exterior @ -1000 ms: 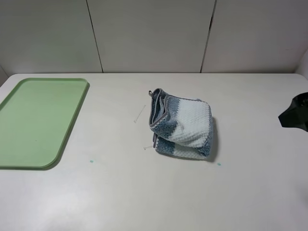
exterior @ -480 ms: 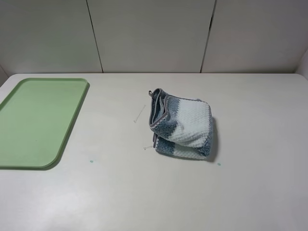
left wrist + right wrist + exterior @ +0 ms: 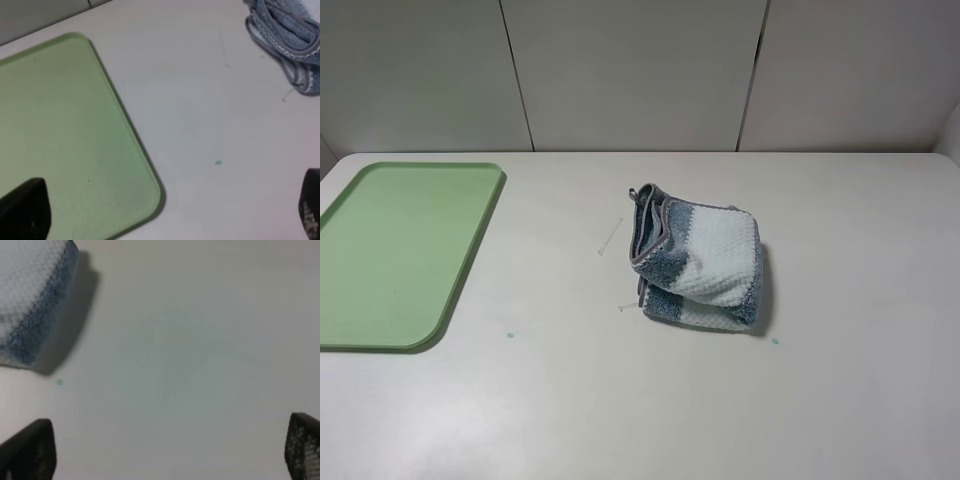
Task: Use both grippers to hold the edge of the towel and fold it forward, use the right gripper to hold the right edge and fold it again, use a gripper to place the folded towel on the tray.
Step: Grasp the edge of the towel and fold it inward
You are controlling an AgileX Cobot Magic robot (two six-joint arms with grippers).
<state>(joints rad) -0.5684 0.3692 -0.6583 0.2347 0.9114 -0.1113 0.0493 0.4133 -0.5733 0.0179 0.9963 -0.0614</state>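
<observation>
Since the folded towel [image 3: 702, 262] lies off the tray [image 3: 390, 250], my left gripper [image 3: 167, 215] and right gripper [image 3: 165, 452] hang empty, fingers apart

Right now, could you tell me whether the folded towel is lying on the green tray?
No, the towel lies on the table, well apart from the tray.

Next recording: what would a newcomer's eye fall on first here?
The folded blue-and-white towel sits bunched near the middle of the table, well apart from the pale-green tray at the table's left side. The left pincer and right pincer both stand open, touching nothing.
</observation>
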